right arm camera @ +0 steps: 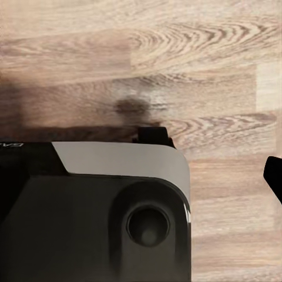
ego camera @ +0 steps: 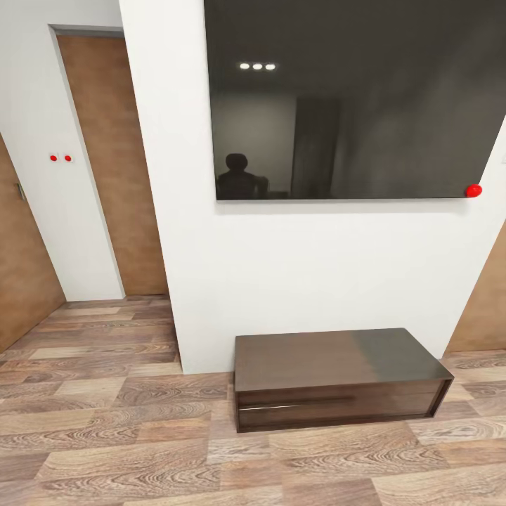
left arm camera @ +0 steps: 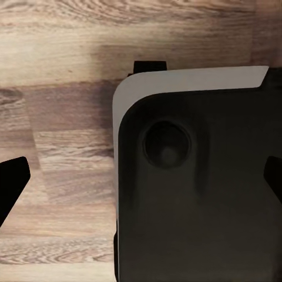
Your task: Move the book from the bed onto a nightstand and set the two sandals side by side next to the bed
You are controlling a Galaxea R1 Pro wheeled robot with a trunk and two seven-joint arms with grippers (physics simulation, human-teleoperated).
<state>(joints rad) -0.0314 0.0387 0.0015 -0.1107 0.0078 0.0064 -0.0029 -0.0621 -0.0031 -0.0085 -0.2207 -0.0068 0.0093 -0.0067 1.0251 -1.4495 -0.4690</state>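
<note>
The book, the bed, the nightstand and the two sandals are out of view. In the left wrist view my left gripper [left arm camera: 141, 179] is open, its black fingertips [left arm camera: 13, 182] at opposite edges of the picture, above my own dark and white base [left arm camera: 194, 188] and the wood-plank floor [left arm camera: 64, 53]. The right wrist view shows one black fingertip [right arm camera: 274, 175] of my right gripper [right arm camera: 141, 179] far out at the edge, over the base [right arm camera: 94, 211] and floor [right arm camera: 194, 53]. Nothing is held in either gripper.
Ahead stands a white wall [ego camera: 281, 267] with a large dark glossy panel [ego camera: 351, 98] and a small red knob [ego camera: 474, 190]. A long low dark-wood bench cabinet [ego camera: 337, 376] sits at its foot. A doorway with a brown door [ego camera: 112, 169] lies to the left.
</note>
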